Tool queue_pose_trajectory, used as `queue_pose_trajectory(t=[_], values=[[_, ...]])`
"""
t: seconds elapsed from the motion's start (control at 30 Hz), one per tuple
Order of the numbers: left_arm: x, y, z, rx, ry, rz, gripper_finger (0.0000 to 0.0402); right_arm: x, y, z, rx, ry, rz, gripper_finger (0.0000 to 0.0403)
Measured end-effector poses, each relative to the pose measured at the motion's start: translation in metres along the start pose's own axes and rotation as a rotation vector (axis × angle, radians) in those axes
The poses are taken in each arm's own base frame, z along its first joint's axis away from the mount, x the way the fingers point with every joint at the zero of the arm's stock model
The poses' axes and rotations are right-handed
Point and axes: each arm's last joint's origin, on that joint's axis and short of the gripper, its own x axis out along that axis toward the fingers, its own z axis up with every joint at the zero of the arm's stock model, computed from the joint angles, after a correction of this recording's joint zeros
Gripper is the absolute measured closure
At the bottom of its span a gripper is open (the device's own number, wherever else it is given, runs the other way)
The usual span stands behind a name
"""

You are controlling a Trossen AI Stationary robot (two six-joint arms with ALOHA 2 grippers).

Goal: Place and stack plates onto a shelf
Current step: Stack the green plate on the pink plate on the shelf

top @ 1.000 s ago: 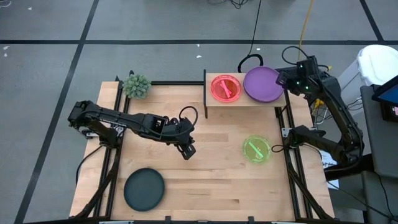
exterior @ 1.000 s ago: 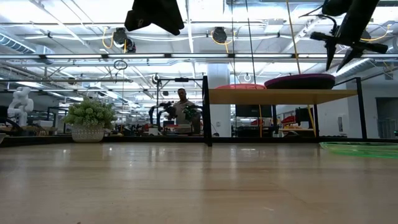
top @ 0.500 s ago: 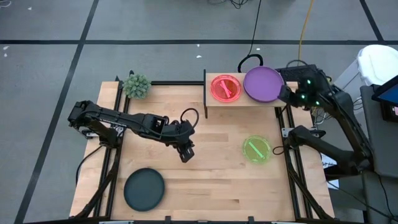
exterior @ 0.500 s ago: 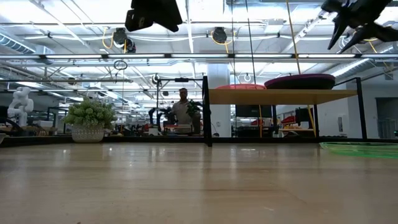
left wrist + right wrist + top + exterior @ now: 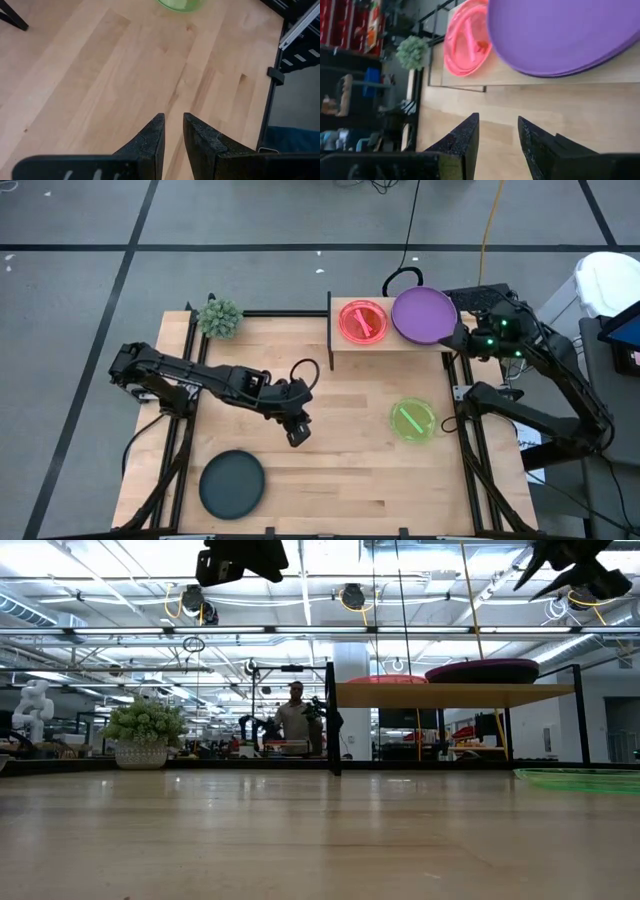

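The light-wood shelf (image 5: 390, 345) stands at the table's far right. On it rest a pink-red plate (image 5: 362, 320) and, to its right, a large purple plate (image 5: 422, 315). A neon green plate (image 5: 412, 420) lies flat on the table in front of the shelf. A dark teal plate (image 5: 232, 484) lies near the front left. My right gripper (image 5: 460, 340) hangs open just off the shelf's right end, raised above it (image 5: 565, 565), and touches nothing. My left gripper (image 5: 297, 435) hovers over the table's middle with a narrow gap (image 5: 172, 125) and nothing in it.
A small spiky green plant (image 5: 219, 317) sits at the table's far left corner. A thin dark open frame stands at the shelf's left end. Bare wood (image 5: 340, 480) lies between the teal and green plates. Far behind the table, in the room, stands a person (image 5: 296, 715).
My right gripper has drawn back from the purple plate's far right rim toward the table's near edge, along the shelf's right end. It has risen a little and turned. The purple plate stays on the shelf.
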Motion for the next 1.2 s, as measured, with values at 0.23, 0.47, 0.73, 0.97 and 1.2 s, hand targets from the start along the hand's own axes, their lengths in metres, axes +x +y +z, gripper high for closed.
queue_pose_trajectory(t=[0.23, 0.47, 0.73, 0.97, 1.2], values=[[-0.001, -0.006, -0.005, -0.004, 0.007, -0.010, 0.0327, 0.018, 0.017, 0.001, -0.113, 0.083, 0.045, 0.0282], [-0.001, -0.012, -0.010, -0.010, 0.011, -0.016, 0.0327, 0.049, 0.042, -0.009, -0.248, 0.231, 0.092, 0.0282], [-0.002, -0.018, -0.015, -0.024, 0.007, -0.014, 0.0327, 0.077, 0.058, -0.044, -0.375, 0.404, 0.020, 0.0282], [-0.003, -0.025, -0.022, -0.019, 0.002, -0.013, 0.0327, 0.090, 0.065, -0.079, -0.428, 0.450, -0.076, 0.0282], [-0.004, -0.027, -0.024, -0.010, -0.004, -0.008, 0.0327, 0.105, 0.061, -0.118, -0.409, 0.497, -0.285, 0.0291]])
